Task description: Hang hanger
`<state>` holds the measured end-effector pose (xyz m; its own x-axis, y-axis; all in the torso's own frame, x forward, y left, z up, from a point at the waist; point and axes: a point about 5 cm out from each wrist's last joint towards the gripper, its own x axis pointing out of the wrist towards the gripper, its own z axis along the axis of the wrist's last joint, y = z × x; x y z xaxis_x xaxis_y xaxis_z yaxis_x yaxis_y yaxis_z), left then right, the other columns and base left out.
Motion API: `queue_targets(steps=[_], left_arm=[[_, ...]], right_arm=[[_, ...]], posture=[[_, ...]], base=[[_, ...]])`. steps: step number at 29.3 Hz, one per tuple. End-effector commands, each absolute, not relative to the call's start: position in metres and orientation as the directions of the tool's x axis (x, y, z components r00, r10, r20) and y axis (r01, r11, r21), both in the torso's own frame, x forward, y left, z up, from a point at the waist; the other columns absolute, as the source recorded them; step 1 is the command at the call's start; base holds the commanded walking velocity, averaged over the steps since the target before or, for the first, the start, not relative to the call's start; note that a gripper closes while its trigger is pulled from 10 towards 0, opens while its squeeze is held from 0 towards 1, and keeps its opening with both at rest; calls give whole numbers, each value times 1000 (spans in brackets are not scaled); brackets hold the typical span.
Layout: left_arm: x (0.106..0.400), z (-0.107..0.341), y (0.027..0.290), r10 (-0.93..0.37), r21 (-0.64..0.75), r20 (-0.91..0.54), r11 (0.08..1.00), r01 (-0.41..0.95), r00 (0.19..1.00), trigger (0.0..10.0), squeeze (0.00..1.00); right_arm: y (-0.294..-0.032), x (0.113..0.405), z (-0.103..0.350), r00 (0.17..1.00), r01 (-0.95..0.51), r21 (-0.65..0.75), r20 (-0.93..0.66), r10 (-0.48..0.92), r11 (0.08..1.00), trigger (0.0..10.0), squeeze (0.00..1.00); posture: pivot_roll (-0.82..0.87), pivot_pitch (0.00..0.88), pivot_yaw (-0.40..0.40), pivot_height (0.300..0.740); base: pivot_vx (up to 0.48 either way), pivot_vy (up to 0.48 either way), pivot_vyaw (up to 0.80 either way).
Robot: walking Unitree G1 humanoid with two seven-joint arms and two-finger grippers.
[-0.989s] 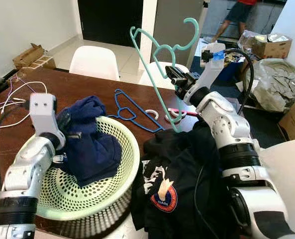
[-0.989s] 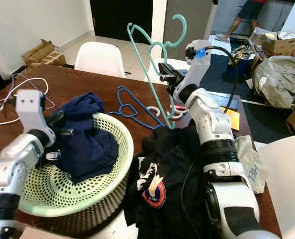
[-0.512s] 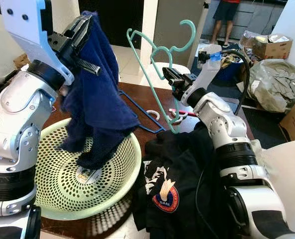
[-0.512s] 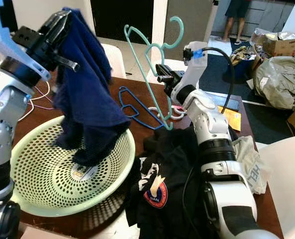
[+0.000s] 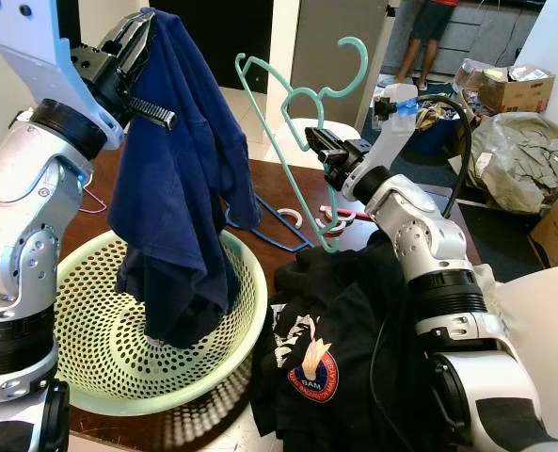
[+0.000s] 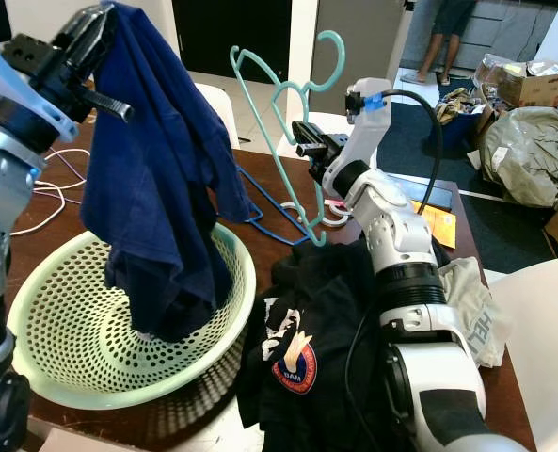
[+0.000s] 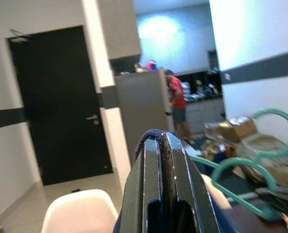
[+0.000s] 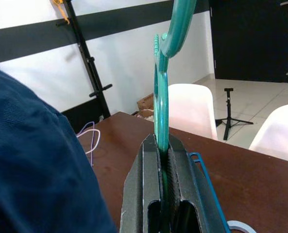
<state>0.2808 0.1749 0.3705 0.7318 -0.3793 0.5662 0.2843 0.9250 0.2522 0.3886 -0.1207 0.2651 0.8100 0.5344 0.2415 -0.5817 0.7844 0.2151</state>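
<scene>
Left gripper (image 5: 139, 33), jaws clenched on a navy garment (image 5: 180, 179), lifts it above the green basket (image 5: 90, 367) at the table's (image 5: 283, 184) near left edge. Right gripper (image 5: 318, 143), jaws grasping the teal hanger (image 5: 293, 104), holds it upright over the table's middle.
</scene>
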Motion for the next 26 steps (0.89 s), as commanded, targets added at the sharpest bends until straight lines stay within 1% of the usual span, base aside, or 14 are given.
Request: queue_targets(steps=[1,2,3,5,7,9,10,11,14,20,21,22,23,26], left_arm=[[279,366,170,-427,286,525,903,320,736,0,0],[285,346,166,-467,314,413,879,359,782,0,0],[285,346,166,-467,314,413,879,359,782,0,0],[288,298,149,-583,360,174,788,500,794,0,0],[288,298,149,-583,360,174,788,500,794,0,0],[278,269,127,-702,345,40,677,650,711,0,0],[278,269,127,-702,345,40,677,650,711,0,0],[272,258,116,-753,343,-30,610,714,658,0,0],[266,236,104,-789,327,-148,530,783,596,0,0],[263,218,93,-799,300,-210,496,815,563,0,0],[263,215,93,-793,294,-219,502,814,568,7333,0],[263,213,93,-789,289,-227,505,813,571,10000,592],[263,211,94,-785,287,-237,506,814,572,10000,1000],[262,210,95,-786,288,-246,499,817,567,10000,1000]], right_arm=[[-119,389,272,799,-593,194,259,542,782,0,0],[-118,388,271,797,-596,188,254,547,781,0,0],[-118,388,271,797,-596,188,254,547,781,0,0],[-116,388,269,796,-598,183,246,553,780,0,0],[-116,388,269,796,-598,183,246,553,780,0,0],[-116,388,269,795,-601,182,243,556,778,0,0],[-116,388,269,795,-601,182,243,556,778,0,0],[-116,388,269,794,-601,180,242,558,778,0,0],[-117,388,269,794,-601,177,239,559,779,0,0],[-118,387,267,798,-597,174,230,557,783,0,0],[-118,387,266,799,-596,173,228,557,784,0,0],[-118,387,266,799,-596,173,227,557,784,0,0],[-117,387,266,800,-595,172,225,557,785,0,0],[-117,387,266,800,-595,171,224,557,785,0,0]], posture=[[137,0,-74,740],[139,0,-74,740],[139,0,-74,740],[140,0,-76,740],[140,0,-76,740],[140,0,-75,740],[140,0,-75,740],[137,0,-73,740],[136,0,-69,740],[136,0,-67,740],[136,0,-67,740],[135,0,-67,740],[135,0,-67,740],[135,0,-67,740]], base=[[0,0,0],[0,0,0],[0,0,0],[0,0,0],[0,0,0],[0,0,0],[0,0,0],[0,0,0],[0,0,0],[0,0,0],[0,0,0],[0,0,0],[0,0,0],[0,0,0]])
